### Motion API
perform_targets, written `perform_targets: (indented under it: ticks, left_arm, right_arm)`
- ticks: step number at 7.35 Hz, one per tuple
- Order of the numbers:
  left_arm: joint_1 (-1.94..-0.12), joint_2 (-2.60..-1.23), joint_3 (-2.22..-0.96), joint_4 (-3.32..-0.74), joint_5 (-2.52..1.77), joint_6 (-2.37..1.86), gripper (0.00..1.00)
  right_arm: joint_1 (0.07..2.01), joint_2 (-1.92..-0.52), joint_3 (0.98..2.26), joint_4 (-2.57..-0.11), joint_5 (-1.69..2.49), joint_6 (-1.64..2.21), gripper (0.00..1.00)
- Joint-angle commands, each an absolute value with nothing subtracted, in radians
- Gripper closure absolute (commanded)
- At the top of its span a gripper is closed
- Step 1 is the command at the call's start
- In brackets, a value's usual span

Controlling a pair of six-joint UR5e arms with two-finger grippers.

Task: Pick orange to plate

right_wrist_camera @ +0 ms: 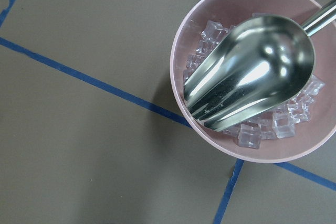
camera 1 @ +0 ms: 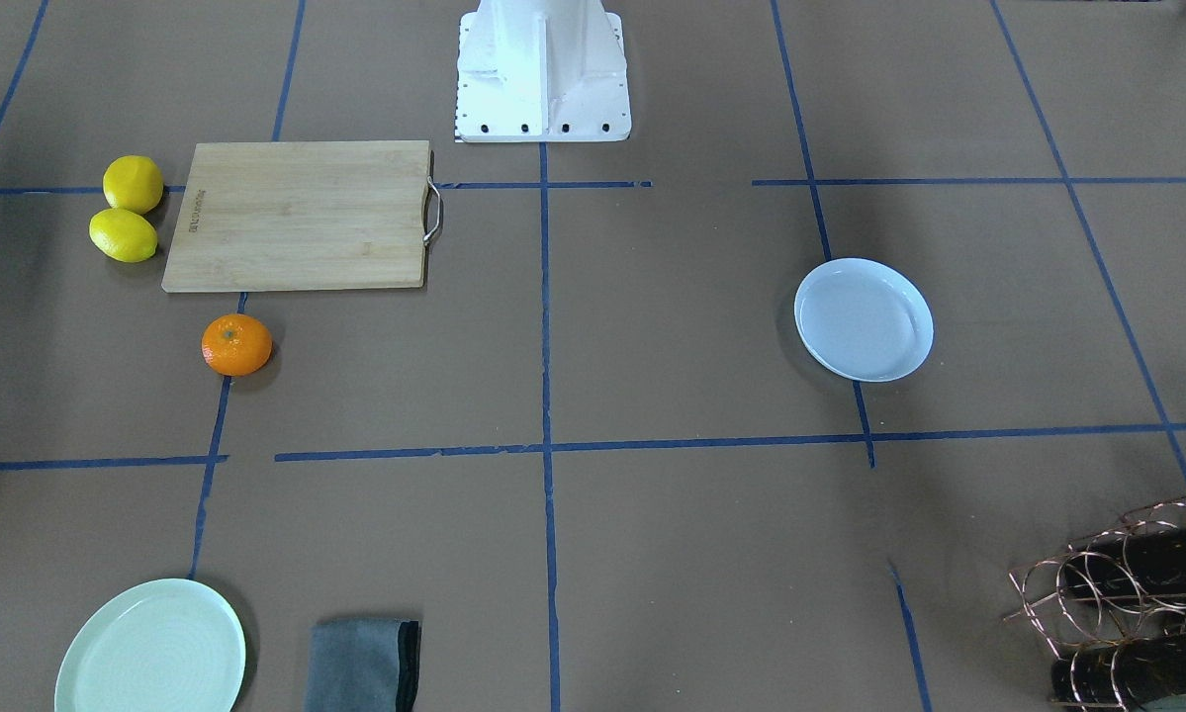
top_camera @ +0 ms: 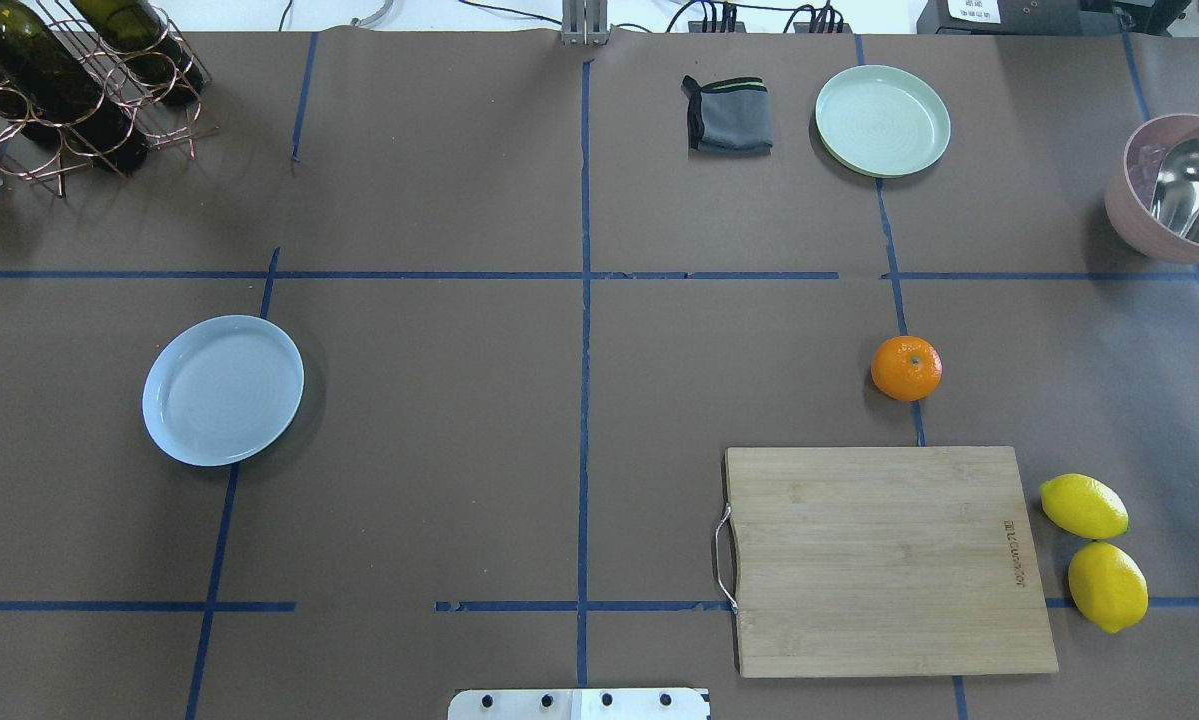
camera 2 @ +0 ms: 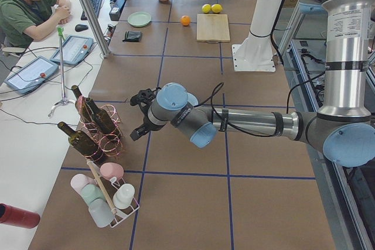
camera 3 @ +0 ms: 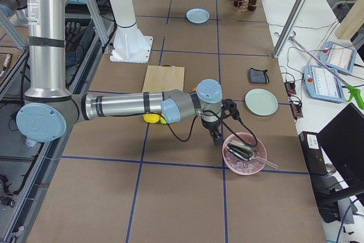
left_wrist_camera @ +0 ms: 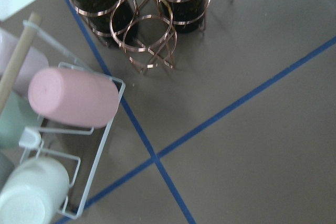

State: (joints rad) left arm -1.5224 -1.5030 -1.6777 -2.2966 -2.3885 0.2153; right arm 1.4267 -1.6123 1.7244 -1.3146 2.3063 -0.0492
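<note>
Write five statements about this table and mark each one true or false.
1. The orange lies on the bare table, off the cutting board. True.
2. The white plate holds the orange. False: the plate is empty, and the orange lies far across the table from it.
3. Two lemons lie beside the cutting board. True.
4. The grey cloth lies on the mint-green plate. False: it lies beside the plate, apart from it.
5. The pink bowl holds ice and a metal scoop. True.
</note>
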Motion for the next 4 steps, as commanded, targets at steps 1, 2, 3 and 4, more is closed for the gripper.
perform_targets:
  ticks: [1, 2, 3, 4]
  left_arm:
    - [-1.458, -1.435, -1.678, -2.411, -2.539, -0.001, 0.00]
    - [-1.418, -1.407, -1.678, -2.493, -2.469, -0.156, 0.00]
    - [-1.325, -1.388, -1.678, -2.594, -2.357, -0.363, 0.00]
    - [-1.178, -1.385, -1.680, -2.661, -2.221, -0.599, 0.03]
  right_arm:
    - [1.427, -1.615, 1.740, -1.313, 2.306, -0.046, 0.00]
    - [1.427, -1.621, 1.736, -1.313, 2.306, -0.048, 0.00]
    - [1.427, -1.623, 1.730, -1.315, 2.304, -0.048, 0.00]
    - [1.427, -1.628, 1.729, -1.315, 2.306, -0.048, 0.00]
